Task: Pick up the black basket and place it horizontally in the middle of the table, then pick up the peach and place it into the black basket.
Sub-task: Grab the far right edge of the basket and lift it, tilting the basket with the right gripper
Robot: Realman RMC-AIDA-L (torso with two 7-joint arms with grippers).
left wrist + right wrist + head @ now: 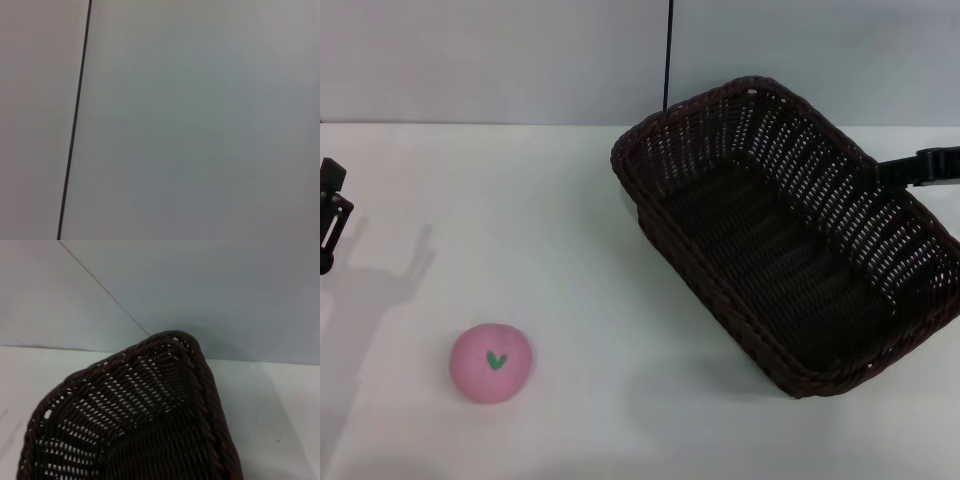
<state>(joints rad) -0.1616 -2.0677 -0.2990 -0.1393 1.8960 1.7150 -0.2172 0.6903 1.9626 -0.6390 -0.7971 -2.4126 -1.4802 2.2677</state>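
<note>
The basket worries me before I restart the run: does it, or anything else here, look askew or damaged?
The black basket sits diagonally on the right of the table, not square to its edges. The right gripper is at its far rim. No damage shows. The peach lies apart, intact.

Large dark woven wicker basket [790,235] on wide white tabletop [570,230], right half, set diagonally (long axis far-left to near-right). Small round pink peach [490,362] on tabletop, near left, well apart from basket. Right gripper [920,168] at basket's right rim.
</note>
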